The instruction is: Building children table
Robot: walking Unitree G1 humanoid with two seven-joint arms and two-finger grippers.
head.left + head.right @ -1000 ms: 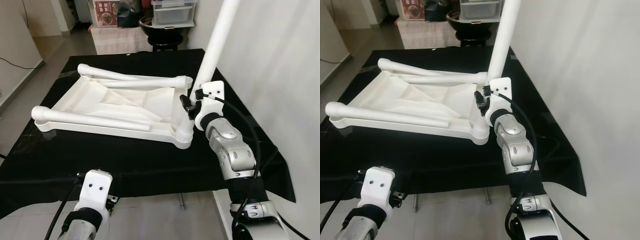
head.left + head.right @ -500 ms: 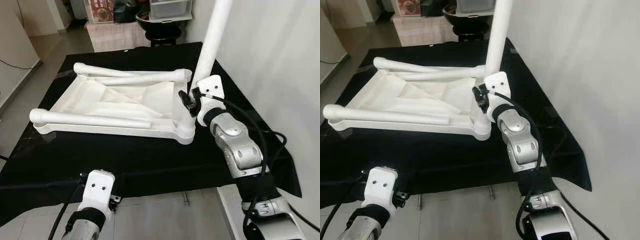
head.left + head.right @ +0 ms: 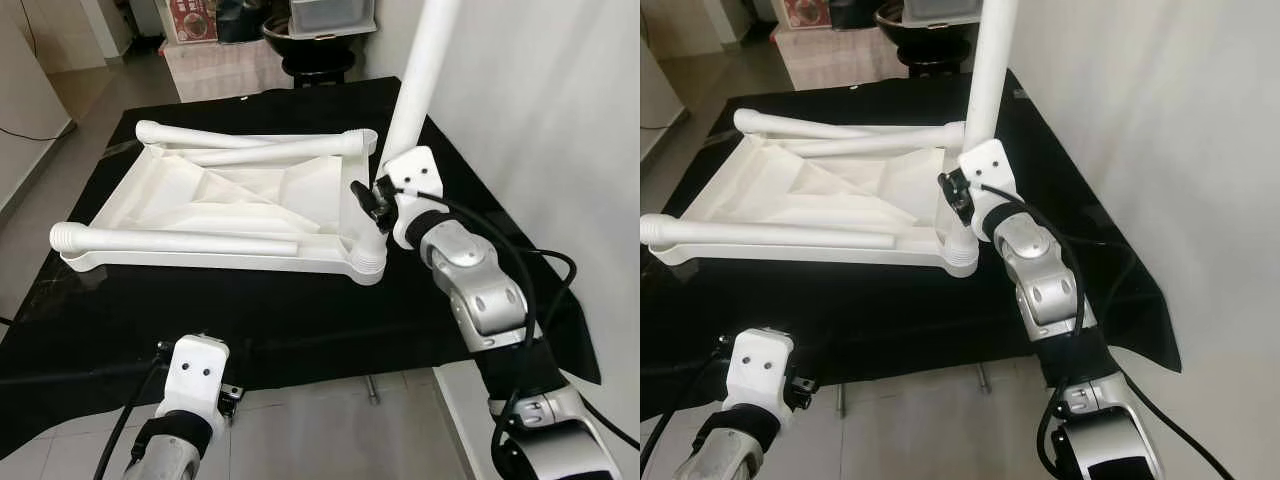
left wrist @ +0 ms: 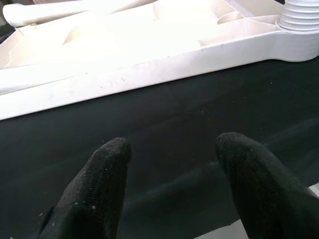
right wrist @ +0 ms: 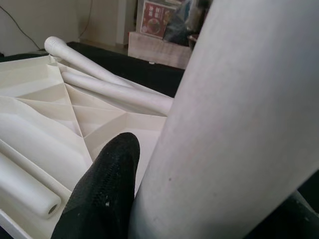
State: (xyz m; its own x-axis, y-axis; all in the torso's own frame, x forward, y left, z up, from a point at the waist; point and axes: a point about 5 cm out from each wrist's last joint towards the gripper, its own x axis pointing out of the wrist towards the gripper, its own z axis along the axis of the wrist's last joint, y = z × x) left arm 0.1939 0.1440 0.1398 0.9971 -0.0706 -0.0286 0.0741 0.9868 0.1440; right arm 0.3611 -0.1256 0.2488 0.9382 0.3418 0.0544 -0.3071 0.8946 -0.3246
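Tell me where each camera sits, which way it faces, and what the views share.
Left eye view: head, looking down at the upturned tabletop on the black cloth; both arms show.
Right eye view: same scene, other eye.
Left wrist view: along the open left gripper, over the cloth toward the tabletop edge.
Right wrist view: along the right gripper, closed on the upright leg.
Shared: tabletop and loose legs.

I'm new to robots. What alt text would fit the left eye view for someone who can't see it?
The robot's right gripper holds a white table leg upright at a corner of an upside-down white tabletop on a black cloth. Three more legs lie loose on the tabletop, and the left gripper hovers low at the cloth's near edge, fingers open.
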